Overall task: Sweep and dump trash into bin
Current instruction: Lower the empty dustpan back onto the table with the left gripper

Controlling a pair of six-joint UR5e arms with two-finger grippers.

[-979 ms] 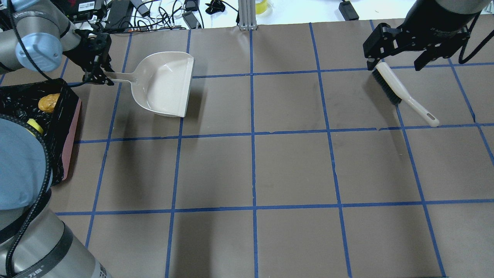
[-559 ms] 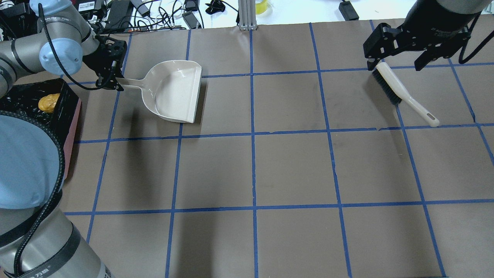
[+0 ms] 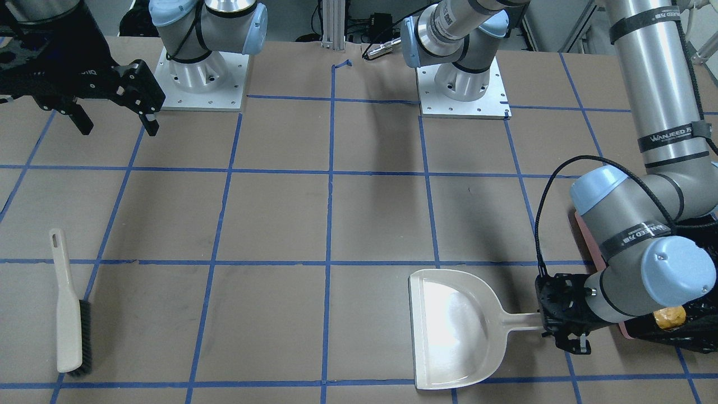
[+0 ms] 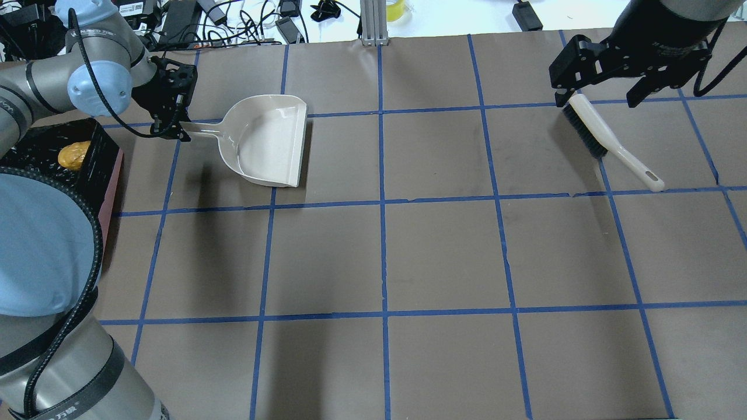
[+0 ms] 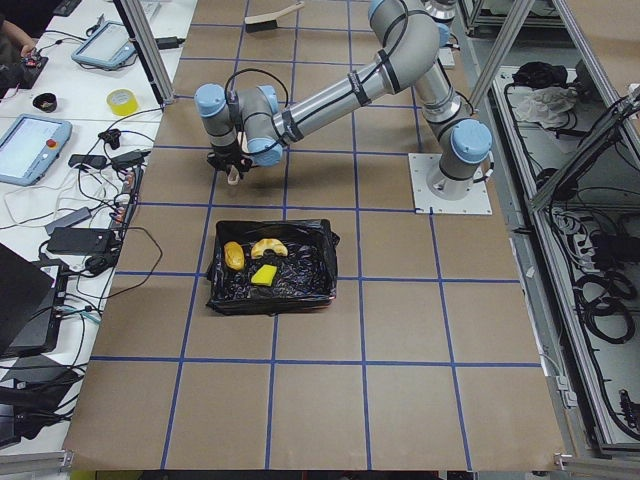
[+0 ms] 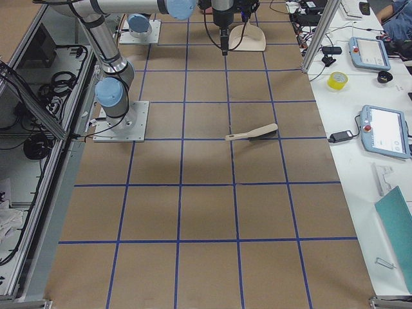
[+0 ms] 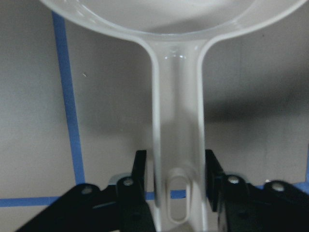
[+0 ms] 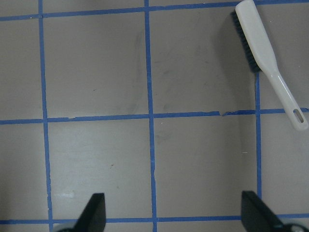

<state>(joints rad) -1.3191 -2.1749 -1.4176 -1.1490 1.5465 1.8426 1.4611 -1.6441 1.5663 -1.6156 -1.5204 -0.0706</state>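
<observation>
White dustpan [image 4: 268,143] with its handle between left gripper's opening fingers, right gripper [image 3: 118,126] fingers spread wide near brush [image 3: 68,314], left arm [image 3: 670,137] bands read WANJEED.

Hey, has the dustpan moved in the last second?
Yes. In the overhead view the dustpan, held by the left gripper, has shifted right, away from the bin, its open edge now farther past the vertical tape line.

Left gripper [image 4: 174,128] carried the dustpan [image 4: 269,143] away from the bin [image 4: 112,192].
</observation>
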